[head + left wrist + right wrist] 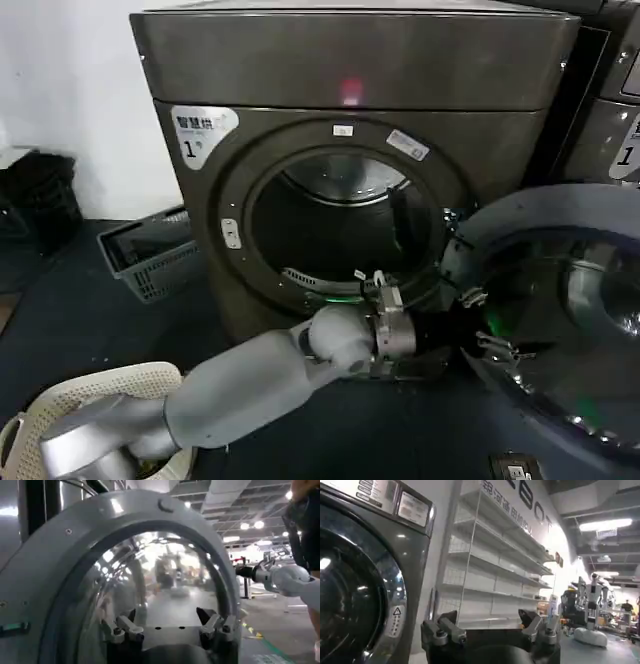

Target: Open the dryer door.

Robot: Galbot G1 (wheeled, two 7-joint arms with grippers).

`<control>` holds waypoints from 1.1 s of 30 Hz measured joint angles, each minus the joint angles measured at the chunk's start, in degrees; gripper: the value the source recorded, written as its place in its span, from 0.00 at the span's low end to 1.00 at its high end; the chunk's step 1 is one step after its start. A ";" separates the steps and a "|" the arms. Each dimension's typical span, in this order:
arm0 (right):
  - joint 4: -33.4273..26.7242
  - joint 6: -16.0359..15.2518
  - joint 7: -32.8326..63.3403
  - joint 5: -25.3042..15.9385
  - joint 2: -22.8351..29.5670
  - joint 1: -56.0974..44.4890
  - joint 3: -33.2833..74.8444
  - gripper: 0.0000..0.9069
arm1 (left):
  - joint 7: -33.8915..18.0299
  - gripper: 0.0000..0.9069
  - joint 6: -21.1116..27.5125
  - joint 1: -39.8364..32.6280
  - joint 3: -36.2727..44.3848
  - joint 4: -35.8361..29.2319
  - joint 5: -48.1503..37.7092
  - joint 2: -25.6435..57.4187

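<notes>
Pushing the dryer door [560, 290] wider, already swung out right of the drum opening [335, 225]. Left gripper [455, 330], spread and holding nothing, against the grey inner side. Best kept low, pushing steadily outward.

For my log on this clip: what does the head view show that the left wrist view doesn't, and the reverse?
Head view only: the dryer with its drum opening uncovered, the left arm reaching to the door's edge, a grey basket on the floor at the dryer's left, a white basket near the robot.

Left wrist view only: the left gripper with fingers open, close against the door's grey inner ring, and a hall behind.

Both: the dryer door, swung open.
</notes>
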 joint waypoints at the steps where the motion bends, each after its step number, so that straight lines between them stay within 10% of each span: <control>1: -0.05 0.05 0.00 0.05 -0.01 -0.05 0.09 1.00 | -0.12 1.00 -0.78 0.11 0.17 -0.29 -0.30 0.42; 18: 0.63 0.68 0.36 0.09 -0.20 -0.93 2.22 1.00 | 0.24 1.00 -13.42 1.06 3.46 -12.11 -2.79 19.16; 33: 1.73 -1.56 1.22 -2.16 -0.98 -0.32 4.27 1.00 | 9.80 1.00 -2.73 -9.75 12.96 -14.32 7.06 40.53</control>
